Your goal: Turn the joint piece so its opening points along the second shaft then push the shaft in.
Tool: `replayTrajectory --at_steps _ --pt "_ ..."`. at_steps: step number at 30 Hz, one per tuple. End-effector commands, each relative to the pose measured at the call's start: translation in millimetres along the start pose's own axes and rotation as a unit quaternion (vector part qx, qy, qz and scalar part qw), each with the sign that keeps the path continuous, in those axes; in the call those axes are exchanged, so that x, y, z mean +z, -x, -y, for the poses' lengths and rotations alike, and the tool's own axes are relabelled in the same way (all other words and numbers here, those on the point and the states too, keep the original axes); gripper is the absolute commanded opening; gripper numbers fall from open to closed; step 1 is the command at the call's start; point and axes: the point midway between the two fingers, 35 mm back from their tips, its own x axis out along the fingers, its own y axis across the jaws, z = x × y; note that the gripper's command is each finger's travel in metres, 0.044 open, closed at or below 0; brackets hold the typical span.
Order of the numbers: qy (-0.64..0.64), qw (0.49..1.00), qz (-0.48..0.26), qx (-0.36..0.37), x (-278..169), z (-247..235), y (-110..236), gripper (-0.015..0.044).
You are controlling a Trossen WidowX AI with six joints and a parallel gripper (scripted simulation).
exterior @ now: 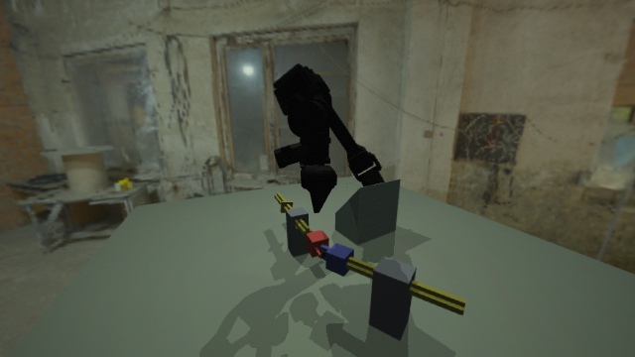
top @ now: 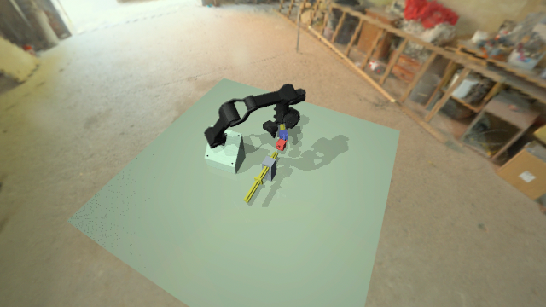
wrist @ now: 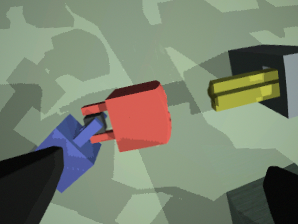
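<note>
The red square joint piece (top: 280, 145) (exterior: 317, 242) (wrist: 139, 117) hangs on a blue hinge block (top: 282, 134) (exterior: 338, 258) (wrist: 69, 152) at the end of the fixed yellow shaft (exterior: 437, 295), which runs through a dark block (exterior: 392, 297). The second yellow shaft (top: 257, 184) (exterior: 284, 202) (wrist: 245, 90) sits in a grey block (top: 269, 166) (exterior: 297, 230) (wrist: 290, 76), its tip a short gap from the joint piece. My gripper (top: 281, 124) (exterior: 317, 205) (wrist: 168, 169) is open and empty, hanging above the joint piece without touching it.
The arm's pale base block (top: 222, 159) (exterior: 369, 213) stands beside the shafts on the green mat (top: 171, 222) (exterior: 174, 278). Wooden racks with clutter (top: 426, 51) stand far off on the floor.
</note>
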Motion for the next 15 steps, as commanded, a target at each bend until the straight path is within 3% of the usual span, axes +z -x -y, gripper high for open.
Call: replayTrajectory --at_steps 1,7,15 --pt "0.068 0.998 -0.003 0.016 1.0 3.0 17.2 0.044" --pt "0.16 0.987 -0.004 0.028 -0.7 7.5 33.3 0.044" --pt "0.163 0.986 -0.004 0.028 6.8 21.3 24.5 0.044"
